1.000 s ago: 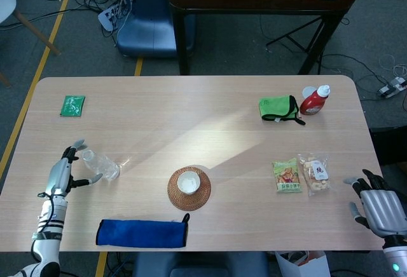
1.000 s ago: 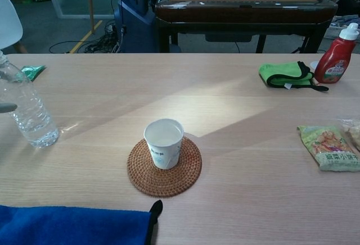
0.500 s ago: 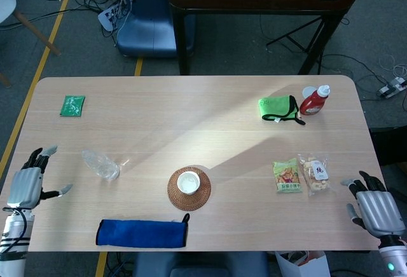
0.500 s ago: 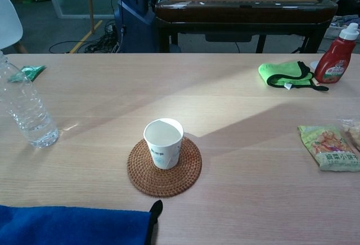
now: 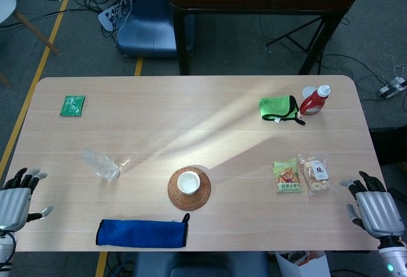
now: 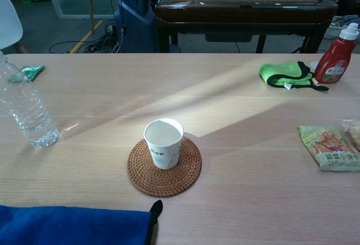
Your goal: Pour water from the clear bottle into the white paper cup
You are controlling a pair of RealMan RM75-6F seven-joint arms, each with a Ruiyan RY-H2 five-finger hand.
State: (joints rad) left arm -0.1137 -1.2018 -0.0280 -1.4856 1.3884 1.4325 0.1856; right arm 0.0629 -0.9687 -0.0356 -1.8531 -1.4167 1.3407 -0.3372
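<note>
The clear bottle [image 5: 100, 163] [image 6: 25, 108] stands upright on the left part of the table, with nothing touching it. The white paper cup [image 5: 188, 182] [image 6: 163, 143] sits upright on a round woven coaster [image 5: 189, 189] [image 6: 163, 166] near the table's front middle. My left hand [image 5: 14, 199] hovers over the table's left front corner, fingers spread and empty, well apart from the bottle. My right hand [image 5: 374, 205] sits off the right front corner, fingers spread and empty. Neither hand shows in the chest view.
A folded blue cloth [image 5: 141, 233] lies at the front edge left of the cup. Snack packets [image 5: 301, 175] lie to the right. A green cloth [image 5: 278, 108] and a red sauce bottle [image 5: 315, 100] stand at the back right. A green sachet [image 5: 72, 105] lies back left.
My left hand has let go of the bottle and drawn back left and toward the front, over the table's corner. The bottle stays standing where it was. My right hand has barely moved.
</note>
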